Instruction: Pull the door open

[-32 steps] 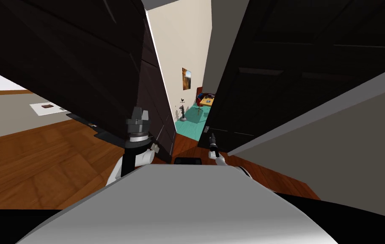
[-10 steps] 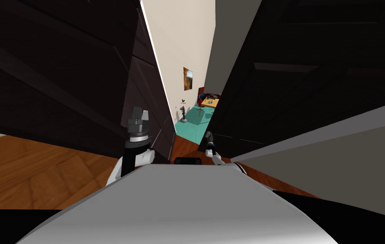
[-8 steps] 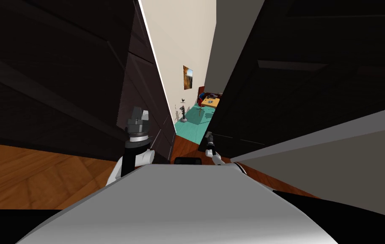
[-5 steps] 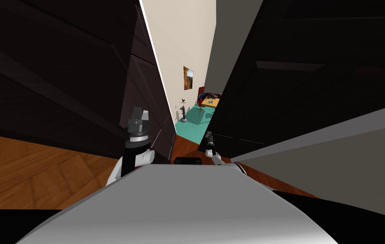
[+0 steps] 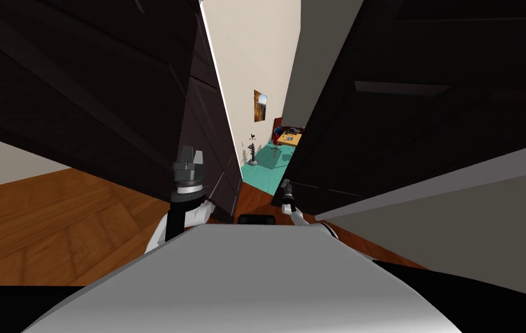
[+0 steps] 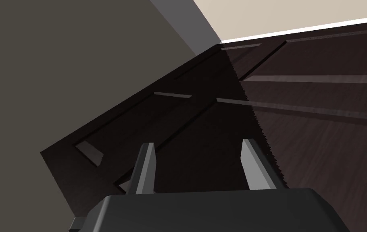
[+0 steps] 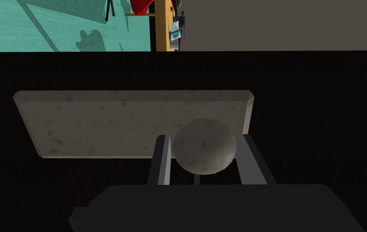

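Head view: gap beyond pincer, knob

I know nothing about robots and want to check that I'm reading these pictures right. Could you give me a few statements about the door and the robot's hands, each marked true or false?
1. The right gripper is closed on a round grey knob. True.
2. The left gripper is holding something. False: its fingers stand open with nothing between them.
3. The door is white. False: it is very dark, almost black.
4. A teal floor shows through the gap beside the door. True.
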Motion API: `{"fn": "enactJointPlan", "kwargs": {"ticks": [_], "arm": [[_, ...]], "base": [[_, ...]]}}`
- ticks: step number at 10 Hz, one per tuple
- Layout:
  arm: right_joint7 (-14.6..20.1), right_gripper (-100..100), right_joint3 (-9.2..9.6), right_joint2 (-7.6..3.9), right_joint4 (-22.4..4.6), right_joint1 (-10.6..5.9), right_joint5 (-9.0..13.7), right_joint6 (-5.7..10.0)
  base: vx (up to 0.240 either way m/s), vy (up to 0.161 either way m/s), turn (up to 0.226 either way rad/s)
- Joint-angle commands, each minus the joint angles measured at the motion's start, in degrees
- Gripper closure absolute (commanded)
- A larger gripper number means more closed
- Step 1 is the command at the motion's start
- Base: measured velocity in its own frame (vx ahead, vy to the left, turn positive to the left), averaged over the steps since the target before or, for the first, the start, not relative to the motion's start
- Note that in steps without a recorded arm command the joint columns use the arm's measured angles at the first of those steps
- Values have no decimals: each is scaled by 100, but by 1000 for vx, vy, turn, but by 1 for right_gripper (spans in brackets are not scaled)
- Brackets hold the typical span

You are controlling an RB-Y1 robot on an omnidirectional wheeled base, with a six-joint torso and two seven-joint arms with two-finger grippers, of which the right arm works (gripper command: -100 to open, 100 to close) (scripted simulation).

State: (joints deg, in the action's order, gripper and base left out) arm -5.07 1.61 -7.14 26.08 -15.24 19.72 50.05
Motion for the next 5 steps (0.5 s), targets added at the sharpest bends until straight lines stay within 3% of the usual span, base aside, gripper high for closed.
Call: {"fn": "enactJointPlan", "kwargs": {"ticks": [1, 5], "arm": [[59, 100, 22, -4, -176, -40, -9, 65], [369, 100, 119, -250, -187, 57, -61, 133]], "base": [[-133, 15, 32], [-178, 44, 131]]}}
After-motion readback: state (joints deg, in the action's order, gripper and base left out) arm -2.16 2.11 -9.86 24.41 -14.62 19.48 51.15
